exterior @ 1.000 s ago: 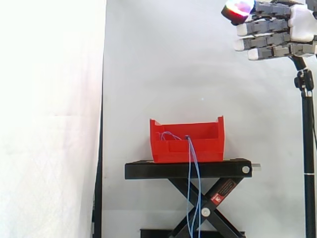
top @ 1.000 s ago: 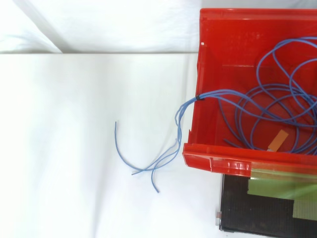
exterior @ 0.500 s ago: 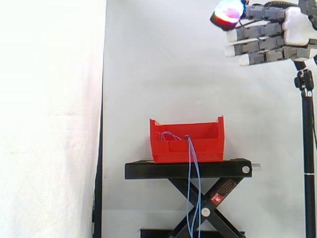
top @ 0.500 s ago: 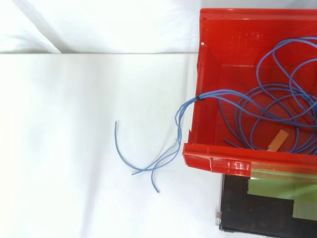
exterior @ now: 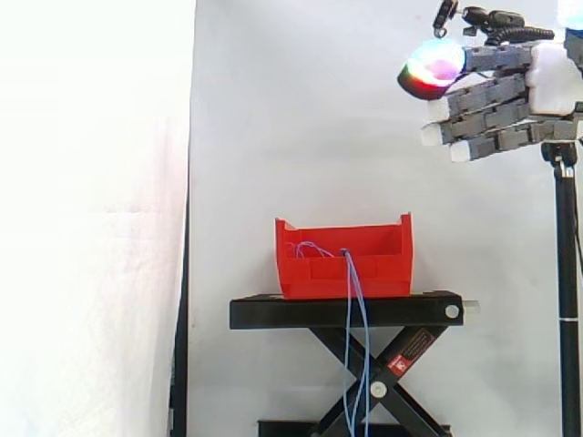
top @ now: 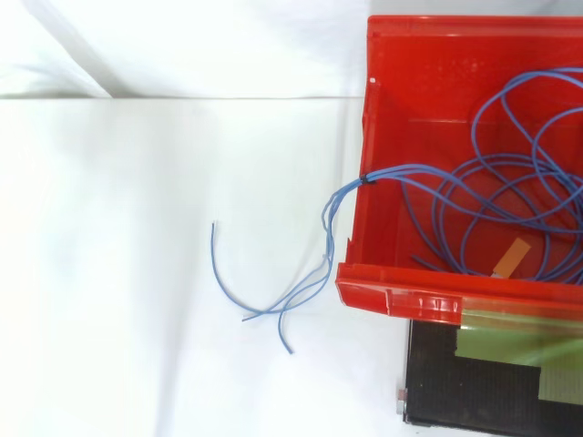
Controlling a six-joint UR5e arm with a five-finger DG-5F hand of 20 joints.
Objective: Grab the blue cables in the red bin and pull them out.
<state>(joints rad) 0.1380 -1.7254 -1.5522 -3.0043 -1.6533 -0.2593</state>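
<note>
Blue cables (top: 401, 171) lie coiled in the red bin (top: 401, 73), their ends trailing over its wall. The hand (exterior: 550, 78) hovers high above, fingers straight, empty, likely ready to descend.

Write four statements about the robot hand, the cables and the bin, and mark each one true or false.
1. The robot hand is higher than the red bin and touches nothing. True.
2. The blue cables lie wholly inside the red bin. False: several hang over its edge and down past the black stand.
3. The red bin sits on the black stand. True.
4. The robot hand is curled round the blue cables. False: its fingers are fairly straight and far from them.
</note>
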